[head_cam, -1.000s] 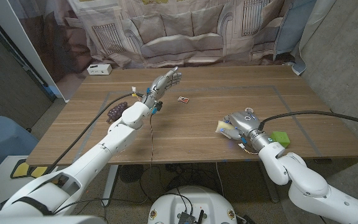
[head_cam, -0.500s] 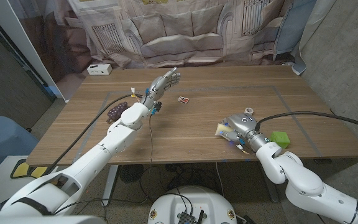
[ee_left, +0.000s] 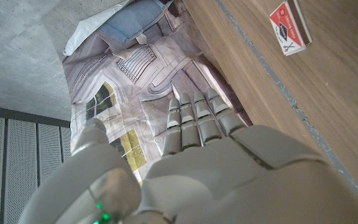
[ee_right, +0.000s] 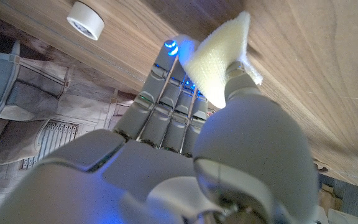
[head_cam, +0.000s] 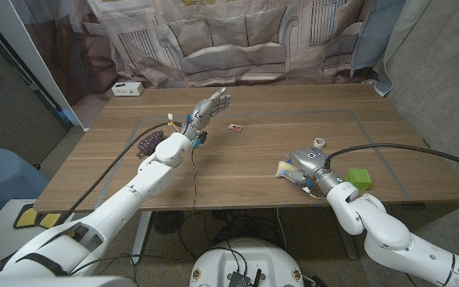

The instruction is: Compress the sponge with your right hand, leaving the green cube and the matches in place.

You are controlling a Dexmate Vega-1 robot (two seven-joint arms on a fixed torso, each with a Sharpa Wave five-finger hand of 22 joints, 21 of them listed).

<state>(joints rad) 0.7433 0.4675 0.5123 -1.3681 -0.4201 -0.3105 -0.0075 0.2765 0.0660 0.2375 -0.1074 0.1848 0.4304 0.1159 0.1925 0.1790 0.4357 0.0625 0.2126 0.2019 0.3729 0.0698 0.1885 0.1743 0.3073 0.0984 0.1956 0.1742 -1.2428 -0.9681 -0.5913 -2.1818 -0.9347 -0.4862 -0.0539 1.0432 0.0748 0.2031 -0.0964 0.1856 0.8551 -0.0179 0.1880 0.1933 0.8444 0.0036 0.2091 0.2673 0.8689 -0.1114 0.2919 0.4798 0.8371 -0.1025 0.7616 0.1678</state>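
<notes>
Printed curtain fabric (head_cam: 237,40) hangs behind the wooden table (head_cam: 253,159). Raised above it, the left hand (head_cam: 211,104) has its fingers (ee_left: 194,121) straight, released, grasping nothing. Clenched right hand (head_cam: 307,162) fingers squeeze the pale yellow sponge (ee_right: 219,53). Just beside the right wrist sits the green cube (head_cam: 358,176); the small red matchbox (head_cam: 233,127) lies near the left fingers.

head view looks down over the table (head_cam: 293,119); wrist views sit close behind each hand, sharing its tabletop.

Yellow sponge (head_cam: 286,167) squashed in right robot hand (head_cam: 305,165).
</notes>
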